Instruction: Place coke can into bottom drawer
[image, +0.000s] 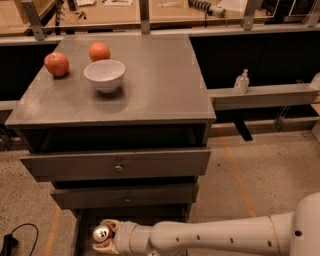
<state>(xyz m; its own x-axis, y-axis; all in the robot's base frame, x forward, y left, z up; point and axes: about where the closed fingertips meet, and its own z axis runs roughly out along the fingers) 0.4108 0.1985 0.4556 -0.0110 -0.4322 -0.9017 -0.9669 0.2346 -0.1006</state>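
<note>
Clamping coke can (101, 232) in claw (105, 236), low at the cabinet's left front. Holding can's long axis tilted, silver top showing. Hanging within open bottom drawer (82, 220); floor judged straight below, calling for lowering only.

One end effector (104, 235) over bottom drawer (150, 216); one can (101, 232)

coke can (101, 232) in hand (105, 237), above bottom drawer (150, 216)

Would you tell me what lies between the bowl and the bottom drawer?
In the camera view, the top drawer and middle drawer lie between the bowl and bottom drawer, where the gripper holds the can.
</note>
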